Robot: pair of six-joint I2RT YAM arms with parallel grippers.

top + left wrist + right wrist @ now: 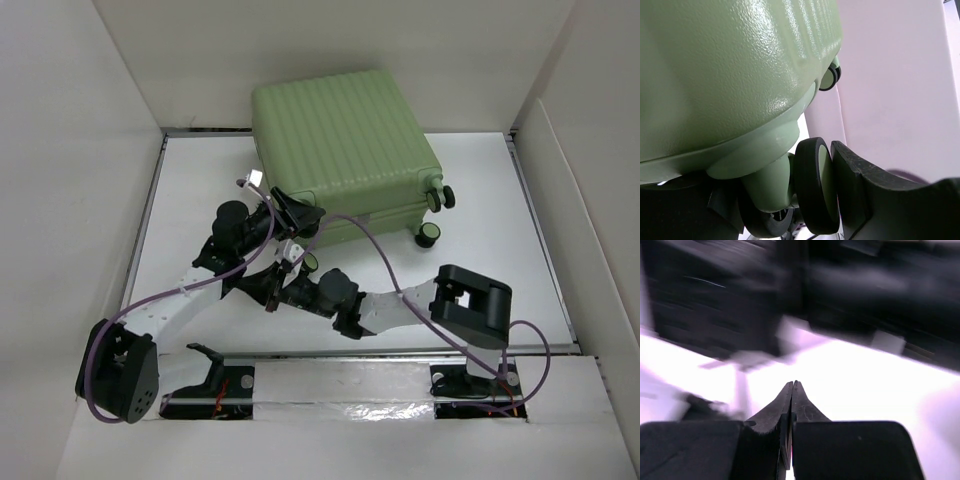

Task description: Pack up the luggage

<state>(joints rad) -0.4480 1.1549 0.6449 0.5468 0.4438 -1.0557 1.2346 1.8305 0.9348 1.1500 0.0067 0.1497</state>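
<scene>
Top external view gives you the luggage (345,140), a large pale green hard-shell suitcase with a ribbed shell. It lies closed and flat at the far middle of the white table (480,290), with its far edge up against the white back wall (330,40). Two of its small black-and-green wheels (436,196) stick out at its right near corner. Another such wheel (310,262) shows lower down, between the two wrists.

Your left gripper (300,213) is at the suitcase's near-left corner. The left wrist view shows it clamped on a corner wheel (812,192): the black right finger (855,190) presses flat against the tyre, and the green shell fills the frame above.

Your right gripper (792,390) is clenched with nothing in it, its fingers pressed tip to tip. It hovers just under the left wrist, and its view is too blurred to name the dark shapes ahead.

The two arms crowd each other here. Purple cables (375,240) loop over the right arm and across the suitcase's near edge. White side walls (90,150) box in the table, and a silver rail (330,352) runs along its near edge.
</scene>
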